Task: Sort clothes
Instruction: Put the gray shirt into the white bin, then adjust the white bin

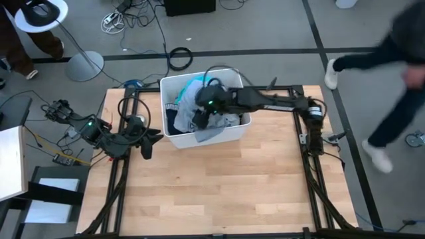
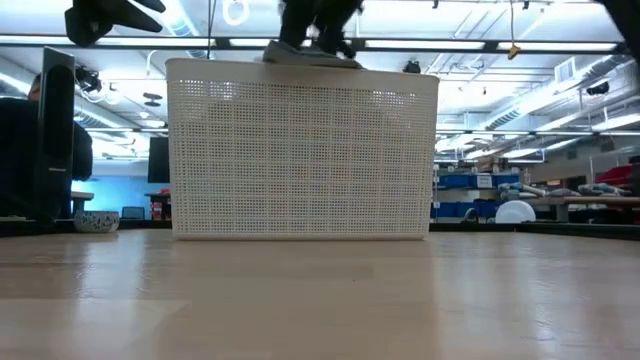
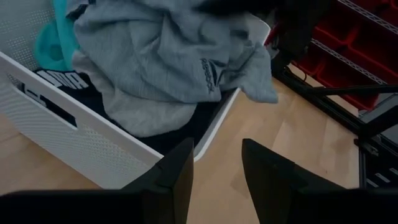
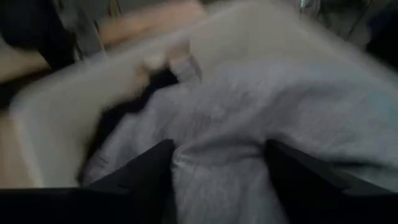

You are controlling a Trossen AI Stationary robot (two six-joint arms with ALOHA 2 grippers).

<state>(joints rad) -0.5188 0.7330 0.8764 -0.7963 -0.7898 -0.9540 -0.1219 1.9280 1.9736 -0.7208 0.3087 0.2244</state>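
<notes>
A white bin [image 1: 171, 136] stands at the table's far middle and holds a heap of clothes. A grey top [image 1: 211, 133] lies on top and hangs over the bin's near rim. A turquoise tee [image 1: 192, 86] lies at the far side and a navy piece with white lettering [image 3: 65, 79] on the left. My right gripper [image 1: 200, 118] is open, down in the heap over the grey top [image 4: 249, 112]. My left gripper [image 1: 147, 145] is open and empty, just left of the bin [image 3: 81, 140]. The plaid shirt, striped top and socks do not show. My right gripper comes at the grey top from above, slanting in from the table's right. Its two fingers [image 4: 155, 180] stand wide apart with a bulge of the grey cloth [image 4: 217, 155] between them. The view is blurred, so I cannot tell whether the cloth is pinched.
The bin's perforated near wall [image 2: 300, 150] fills the low view, with grey cloth [image 2: 310, 55] showing above its rim. Bare wood lies near the table's front [image 1: 219, 192]. A person [image 1: 392, 73] walks past the table's right side. Cables lie on the floor beyond [image 1: 179, 56].
</notes>
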